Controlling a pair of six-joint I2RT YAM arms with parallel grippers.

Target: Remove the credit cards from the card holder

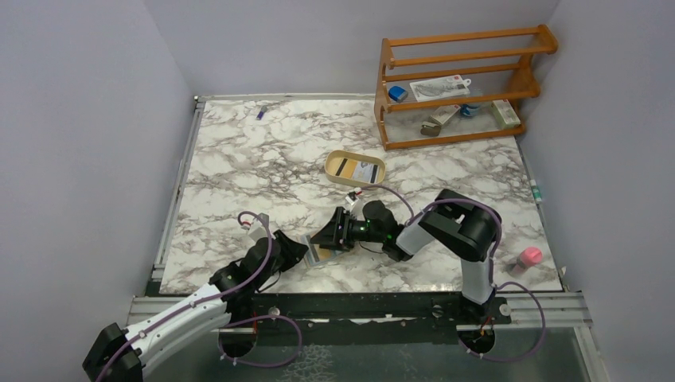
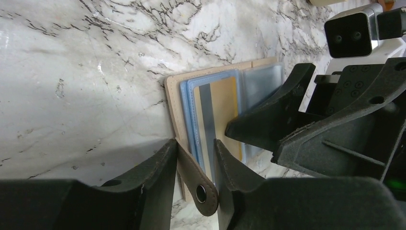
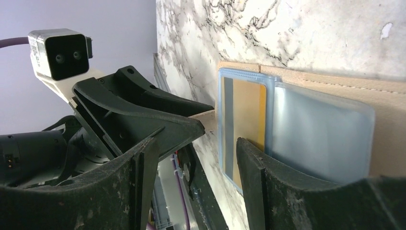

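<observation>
— The left end effector (image 2: 194, 146) pinches the open card holder (image 2: 173, 96) by its tab (image 2: 201, 191) on the desk (image 2: 95, 72); the right end effector (image 3: 195, 141) gapes at the card (image 2: 222, 105).
— The sleeve (image 2: 261, 81) may cling, dragging the card holder loose.

A white tabletop (image 1: 239, 159) veined with grey marble pattern filled the floor of a booth with plain pale lavender walls (image 1: 79, 119). A metal rail (image 1: 358, 306) ran along its near edge. A wooden rack (image 1: 470, 38) with slatted shelves stood at the far right corner against the back wall. Light fell evenly and softly, with faint glare on the marble.
</observation>
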